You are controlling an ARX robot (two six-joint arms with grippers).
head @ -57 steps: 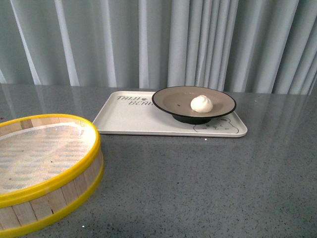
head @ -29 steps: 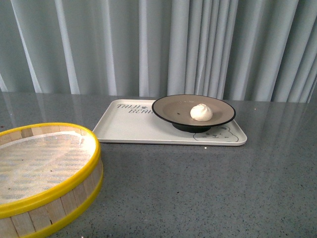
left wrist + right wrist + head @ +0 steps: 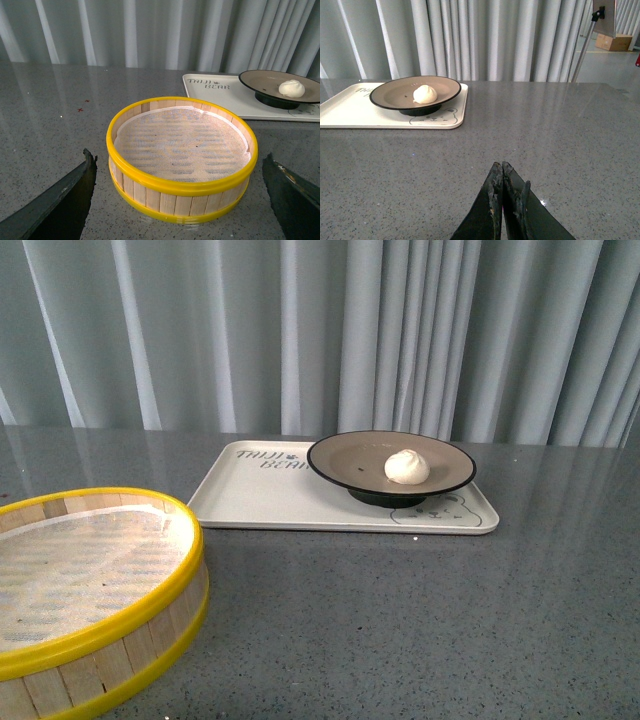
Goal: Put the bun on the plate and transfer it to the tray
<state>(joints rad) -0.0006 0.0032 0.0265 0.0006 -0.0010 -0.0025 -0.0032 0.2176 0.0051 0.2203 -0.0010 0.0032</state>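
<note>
Nothing on the table has shifted over the last half second; two seconds ago the front view sat lower on the scene, with the tray and steamer higher in the picture, and it has since settled.

Nearest, at the left, stands the yellow-rimmed wooden steamer basket [image 3: 85,590], lined with white cloth and with nothing in it. The left gripper [image 3: 180,200] shows only in its own wrist view, its two dark fingers spread wide to either side of the basket and holding nothing. The right gripper [image 3: 506,200] hangs over bare grey table [image 3: 420,620] on the right side, its fingers pressed together with nothing between them. Neither arm appears in the front view.

Farther back, right of centre, the cream tray [image 3: 260,502] lies flat with its lettering at the far left corner. The grey-brown plate [image 3: 345,452] with the black rim stands on the tray's right half, partly covering the little bear drawing. The bun [image 3: 406,467] sits on the plate, a little right of its middle, upright and whole. Behind everything hangs a pale pleated curtain [image 3: 200,330].

Judging from this layout, both parts of the job look finished: bun on plate, plate on tray. Nothing seems left except for the arms to stay clear, well apart from the tray.
</note>
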